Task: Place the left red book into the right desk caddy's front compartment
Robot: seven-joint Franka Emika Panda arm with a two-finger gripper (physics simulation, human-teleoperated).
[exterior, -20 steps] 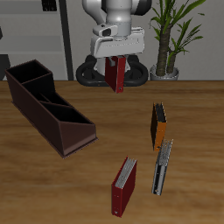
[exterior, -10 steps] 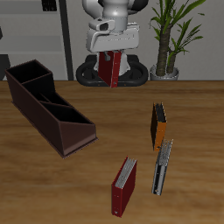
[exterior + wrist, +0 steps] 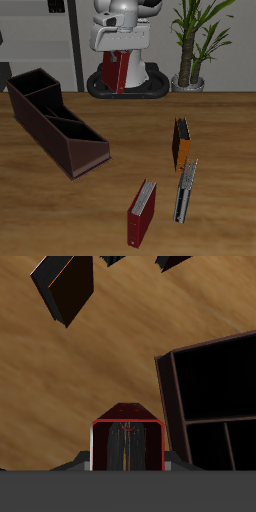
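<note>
So the gripper is way up in the air at the back of the table, clamped on the left red book, which hangs straight down below it, clear of the wood. From the gripper's own camera you're looking right down the book: dark-red cover wrapped around both sides, pages showing in the middle, sitting dead centre between the jaws. The right desk caddy is on the table at roughly 7 o'clock from the held book, well apart from it, a long maroon-brown open tray running diagonally with slanted dividers inside. In the wrist shot the caddy's open sections sit just beside the book's outline, but the book isn't over any of them as far as I can tell. Rest of the table: an orange book standing at about 4 o'clock from the gripper, a thin grey book standing just in front of that, and another red book with grey page edges closest to the front edge. Potted plant at the back.
</note>
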